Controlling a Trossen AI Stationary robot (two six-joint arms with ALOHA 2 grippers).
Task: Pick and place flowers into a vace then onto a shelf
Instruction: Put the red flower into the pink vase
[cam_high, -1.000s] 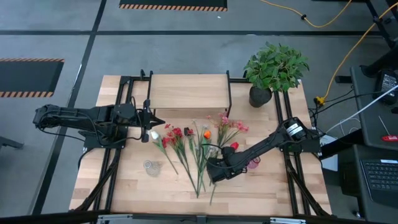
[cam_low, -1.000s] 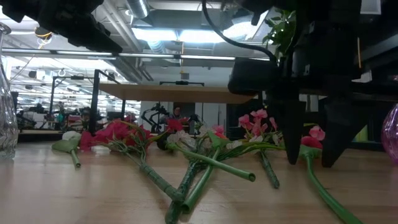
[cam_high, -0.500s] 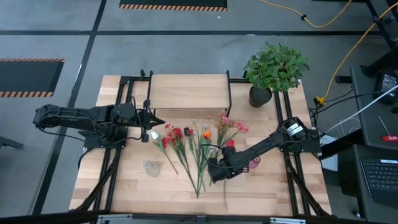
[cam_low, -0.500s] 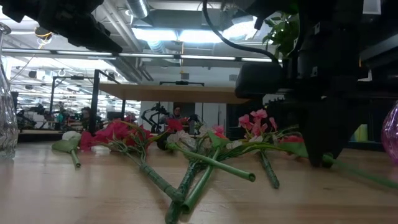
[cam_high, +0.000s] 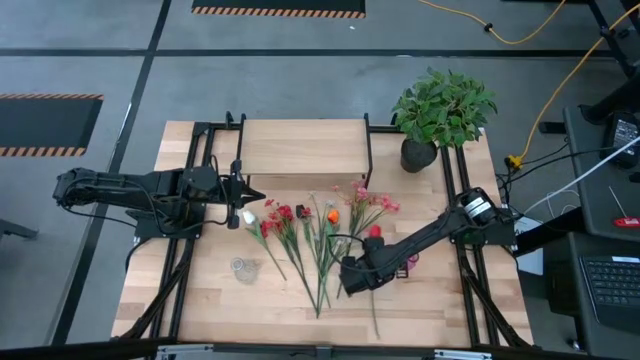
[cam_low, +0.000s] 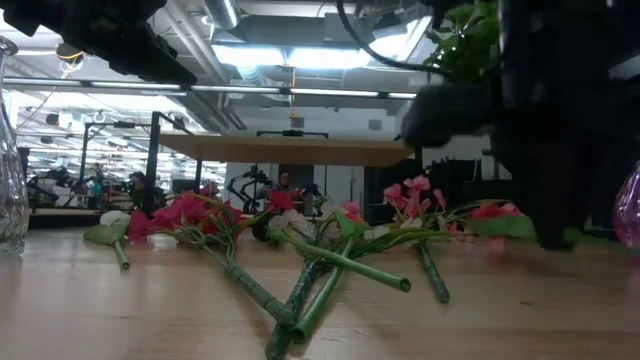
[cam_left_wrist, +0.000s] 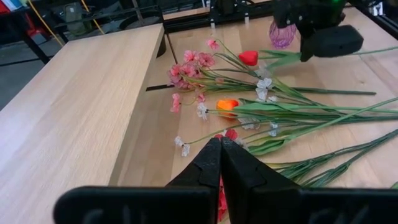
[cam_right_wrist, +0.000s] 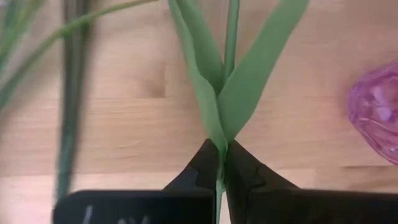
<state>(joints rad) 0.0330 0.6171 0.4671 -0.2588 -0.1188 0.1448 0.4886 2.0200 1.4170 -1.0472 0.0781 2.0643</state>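
The right gripper (cam_high: 348, 277) is clamped on a thin green red-bloomed flower stem (cam_high: 373, 300), which runs lengthwise down the wooden tabletop (cam_high: 440, 300), bloom toward the shelf (cam_high: 300, 147). The left gripper (cam_high: 258, 195) is closed, empty.

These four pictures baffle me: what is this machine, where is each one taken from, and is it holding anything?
It is a robot with two dark arms at a wooden table. One picture looks straight down, one looks level across the tabletop, and two come from cameras on the wrists. Loose artificial flowers lie mid-table, with a raised wooden shelf behind them, a potted plant in a far corner, a clear glass vase and a pink glass one. The right claw is shut on the red flower's stem, pinching it where two leaves meet. The left claw is shut, holds nothing and waits at the left side.
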